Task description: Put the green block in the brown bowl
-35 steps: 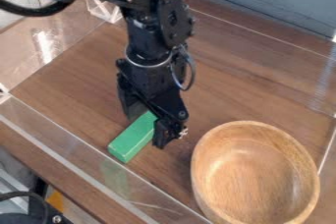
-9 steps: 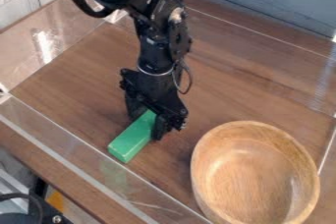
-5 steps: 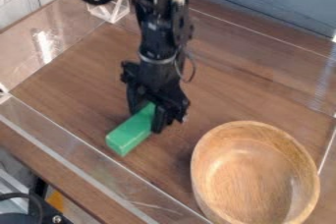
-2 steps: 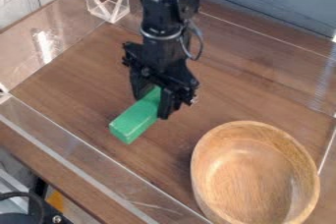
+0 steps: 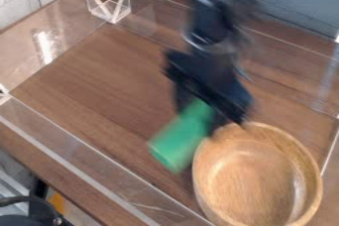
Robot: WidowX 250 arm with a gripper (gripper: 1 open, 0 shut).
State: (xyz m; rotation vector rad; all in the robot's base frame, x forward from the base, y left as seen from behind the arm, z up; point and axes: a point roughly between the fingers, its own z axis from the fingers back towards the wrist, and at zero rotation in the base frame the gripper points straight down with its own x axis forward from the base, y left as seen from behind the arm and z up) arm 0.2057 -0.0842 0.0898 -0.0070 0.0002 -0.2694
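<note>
The gripper [image 5: 212, 99] holds the top end of the green block [image 5: 184, 137]. Its jaws are closed on the block. The picture is blurry, so the grip is hard to see well. The block hangs tilted, with its low end just beside the left rim of the brown bowl [image 5: 302, 151]. It looks lifted off the table [image 5: 93, 81].

This is the carrying step. The block is not in the bowl yet. Next, I think the arm needs to go a bit more toward the bowl, so the whole block is over the middle. Then the jaws can open and let it drop in.
</note>
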